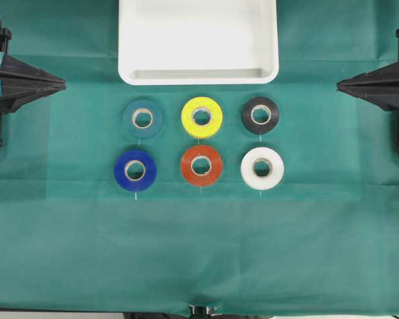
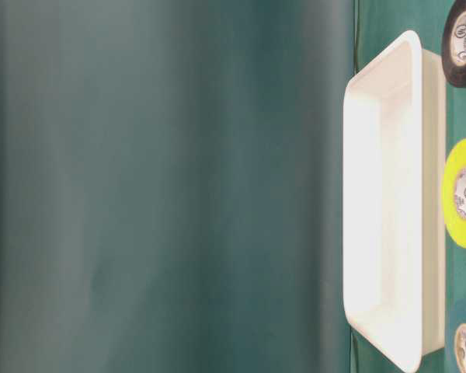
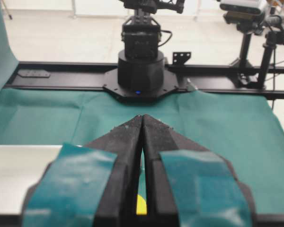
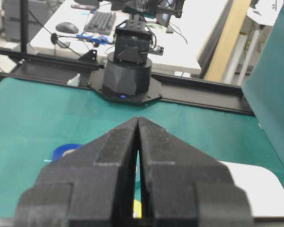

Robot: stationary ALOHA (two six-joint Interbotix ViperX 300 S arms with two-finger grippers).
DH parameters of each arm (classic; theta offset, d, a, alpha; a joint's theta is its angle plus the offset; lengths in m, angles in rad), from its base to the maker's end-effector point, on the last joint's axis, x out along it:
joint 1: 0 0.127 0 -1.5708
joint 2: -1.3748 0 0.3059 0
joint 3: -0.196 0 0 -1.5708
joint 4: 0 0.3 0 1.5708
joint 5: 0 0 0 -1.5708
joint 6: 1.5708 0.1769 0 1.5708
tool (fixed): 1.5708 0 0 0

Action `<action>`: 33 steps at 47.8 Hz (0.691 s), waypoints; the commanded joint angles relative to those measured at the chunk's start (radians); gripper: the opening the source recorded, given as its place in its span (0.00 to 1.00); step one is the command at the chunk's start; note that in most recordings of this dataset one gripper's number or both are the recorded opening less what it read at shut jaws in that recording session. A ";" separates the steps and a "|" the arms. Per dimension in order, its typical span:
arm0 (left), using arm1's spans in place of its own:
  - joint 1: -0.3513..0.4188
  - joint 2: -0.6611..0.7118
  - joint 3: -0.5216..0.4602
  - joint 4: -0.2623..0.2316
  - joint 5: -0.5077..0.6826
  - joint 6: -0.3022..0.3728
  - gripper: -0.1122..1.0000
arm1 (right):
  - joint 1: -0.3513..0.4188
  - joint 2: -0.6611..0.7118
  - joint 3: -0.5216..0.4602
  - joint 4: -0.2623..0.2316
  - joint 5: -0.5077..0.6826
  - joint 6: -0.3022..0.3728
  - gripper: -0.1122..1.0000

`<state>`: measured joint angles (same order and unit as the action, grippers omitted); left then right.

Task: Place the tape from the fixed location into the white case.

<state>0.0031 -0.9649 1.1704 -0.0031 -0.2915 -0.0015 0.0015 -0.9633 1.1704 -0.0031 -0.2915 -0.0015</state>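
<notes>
The main risk is picking the wrong roll: the tape (image 1: 135, 171), bright royal blue with a pale core, lies flat at the front left of six, just in front of a duller teal roll (image 1: 142, 119) that could be mistaken for it. It sits well short of the case (image 1: 198, 74) behind the rolls. Both the left gripper (image 1: 61, 84) and right gripper (image 1: 340, 84) are closed, empty, and well apart from the rolls.

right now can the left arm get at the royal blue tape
Probably yes: the blue tape lies flat in the near-left spot, open from above, and the shut left gripper has only bare cloth between.
</notes>
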 commanded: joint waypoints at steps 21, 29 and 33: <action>-0.005 0.012 -0.029 -0.006 0.049 -0.006 0.12 | 0.000 0.028 -0.029 0.002 0.000 0.003 0.10; -0.005 0.014 -0.029 -0.006 0.052 -0.008 0.12 | 0.000 0.028 -0.032 0.002 0.006 0.003 0.10; -0.008 0.012 -0.029 -0.006 0.051 -0.008 0.22 | 0.000 0.028 -0.034 0.002 0.012 0.003 0.10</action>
<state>0.0015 -0.9618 1.1658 -0.0077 -0.2347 -0.0077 0.0015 -0.9419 1.1658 -0.0031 -0.2807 0.0000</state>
